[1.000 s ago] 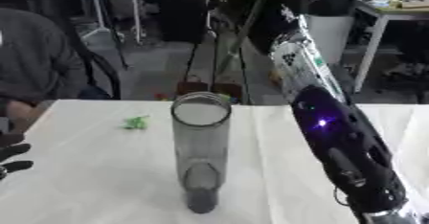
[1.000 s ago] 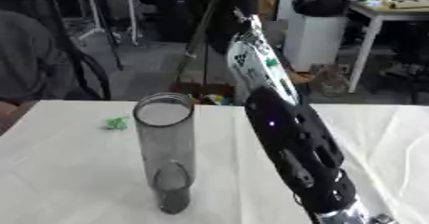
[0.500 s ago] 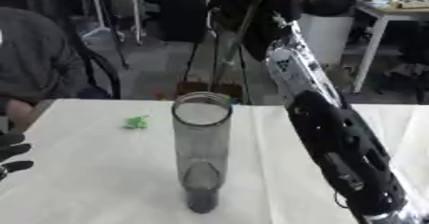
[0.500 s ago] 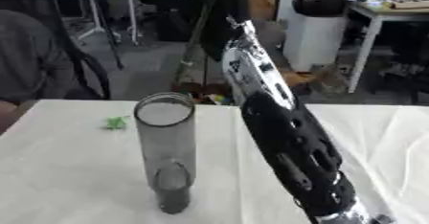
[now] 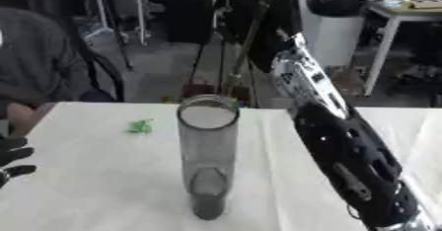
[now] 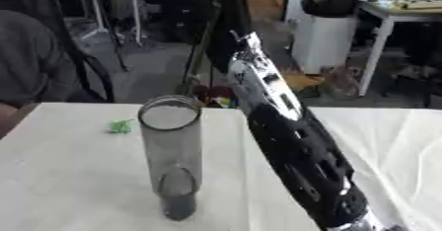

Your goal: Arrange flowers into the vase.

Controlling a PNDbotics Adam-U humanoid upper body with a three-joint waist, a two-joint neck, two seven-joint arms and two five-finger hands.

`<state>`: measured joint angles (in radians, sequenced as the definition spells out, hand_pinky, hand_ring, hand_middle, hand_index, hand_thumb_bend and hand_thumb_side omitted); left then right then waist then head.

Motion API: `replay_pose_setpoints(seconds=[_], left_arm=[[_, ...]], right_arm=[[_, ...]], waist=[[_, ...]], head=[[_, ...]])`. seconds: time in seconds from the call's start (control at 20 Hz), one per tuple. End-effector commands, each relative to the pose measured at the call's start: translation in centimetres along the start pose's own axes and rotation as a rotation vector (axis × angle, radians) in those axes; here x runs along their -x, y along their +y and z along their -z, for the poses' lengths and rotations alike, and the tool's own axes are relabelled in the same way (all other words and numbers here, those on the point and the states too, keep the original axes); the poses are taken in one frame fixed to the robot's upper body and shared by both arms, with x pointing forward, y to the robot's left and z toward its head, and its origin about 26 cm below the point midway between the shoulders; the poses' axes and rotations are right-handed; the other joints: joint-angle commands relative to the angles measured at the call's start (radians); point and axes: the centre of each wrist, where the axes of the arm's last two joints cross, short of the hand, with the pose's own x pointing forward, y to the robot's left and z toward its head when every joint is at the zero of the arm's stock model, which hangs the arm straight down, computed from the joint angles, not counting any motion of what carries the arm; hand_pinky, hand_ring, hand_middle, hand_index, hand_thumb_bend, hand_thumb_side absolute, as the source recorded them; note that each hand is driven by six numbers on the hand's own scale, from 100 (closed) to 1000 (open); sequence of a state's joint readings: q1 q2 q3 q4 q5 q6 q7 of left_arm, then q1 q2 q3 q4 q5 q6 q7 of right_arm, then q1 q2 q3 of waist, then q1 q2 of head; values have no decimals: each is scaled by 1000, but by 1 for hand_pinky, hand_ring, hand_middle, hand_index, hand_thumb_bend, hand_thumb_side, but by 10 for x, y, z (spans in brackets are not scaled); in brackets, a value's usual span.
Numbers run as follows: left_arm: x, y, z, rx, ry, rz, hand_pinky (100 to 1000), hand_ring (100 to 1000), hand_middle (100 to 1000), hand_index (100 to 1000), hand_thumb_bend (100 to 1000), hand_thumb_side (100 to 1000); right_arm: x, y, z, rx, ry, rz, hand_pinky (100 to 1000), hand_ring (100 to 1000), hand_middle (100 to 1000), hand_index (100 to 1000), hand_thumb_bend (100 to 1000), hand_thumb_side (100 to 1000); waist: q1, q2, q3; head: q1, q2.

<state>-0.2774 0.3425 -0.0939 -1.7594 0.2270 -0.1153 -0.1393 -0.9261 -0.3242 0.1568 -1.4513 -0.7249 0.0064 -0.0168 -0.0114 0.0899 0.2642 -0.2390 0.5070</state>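
Note:
A tall clear cylinder vase (image 5: 207, 156) stands upright in the middle of the white table (image 5: 95, 185); I see nothing inside it. My right arm (image 5: 345, 146) rises from the lower right, past the vase's right side, to above its far rim. The right hand (image 5: 278, 15) at its top is a dark shape against a dark background, and I cannot make out whether it holds anything. My left hand (image 5: 12, 157) hovers open above the left side of the table, well away from the vase. A small green scrap (image 5: 140, 125) lies on the cloth to the vase's far left.
Thin tripod legs (image 5: 235, 62) stand on the floor just behind the table's far edge. A white desk (image 5: 393, 37) is at the back right. Bare cloth lies to the left of and in front of the vase.
The right arm has turned about its length and its upper end has sunk slightly; the blue light on the forearm no longer shows. Vase, green scrap and left hand have stayed put.

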Motion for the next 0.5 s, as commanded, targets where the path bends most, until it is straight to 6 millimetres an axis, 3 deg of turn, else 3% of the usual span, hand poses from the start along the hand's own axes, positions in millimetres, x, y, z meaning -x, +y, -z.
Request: replay_pose_setpoints(seconds=[0.05, 0.5], left_arm=[[-5, 5, 3, -3, -17, 19, 755, 820, 779, 814, 1000, 795], [-4, 5, 2, -7, -13, 20, 755, 820, 778, 814, 1000, 795]], right_arm=[[-9, -2, 3, -24, -16, -46, 100, 100, 100, 100, 100, 935], [-3, 4, 0, -61, -14, -80, 100, 100, 100, 105, 100, 938]], waist=[[6, -11, -2], [7, -11, -6]], head=[[4, -9], [9, -10]])
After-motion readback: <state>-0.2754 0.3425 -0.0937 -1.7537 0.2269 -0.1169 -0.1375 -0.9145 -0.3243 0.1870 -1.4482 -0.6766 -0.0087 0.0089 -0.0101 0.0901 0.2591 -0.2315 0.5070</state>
